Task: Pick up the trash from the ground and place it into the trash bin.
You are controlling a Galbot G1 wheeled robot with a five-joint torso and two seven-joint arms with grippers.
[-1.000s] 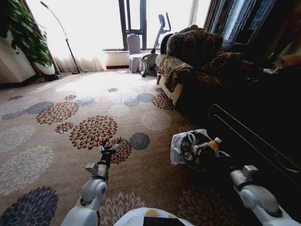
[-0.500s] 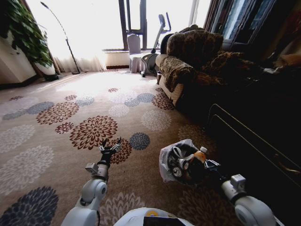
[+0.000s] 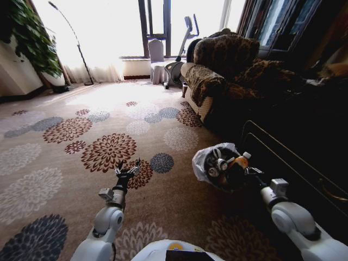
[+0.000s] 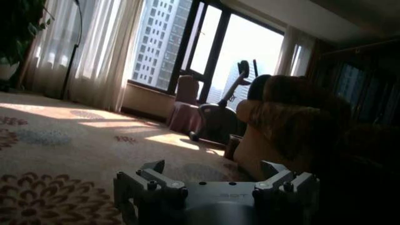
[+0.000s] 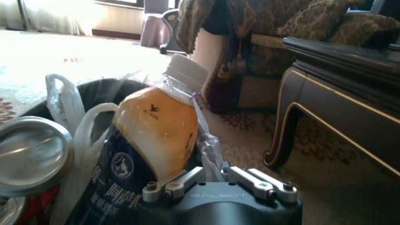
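The trash bin point(image 3: 227, 168), at the lower right of the head view, is held tipped above the carpet point(image 3: 65, 163) by the right gripper point(image 3: 252, 173), whose fingers are clamped on its rim. Compared with half a second ago it has been carried higher and further right, so it is judged to be mid-transport. Inside are seen a can point(image 5: 28, 154), a bottle of orange drink point(image 5: 156, 126) and white bag handles point(image 5: 62, 105). The left gripper point(image 3: 128, 169) is held idle with fingers apart at lower centre.
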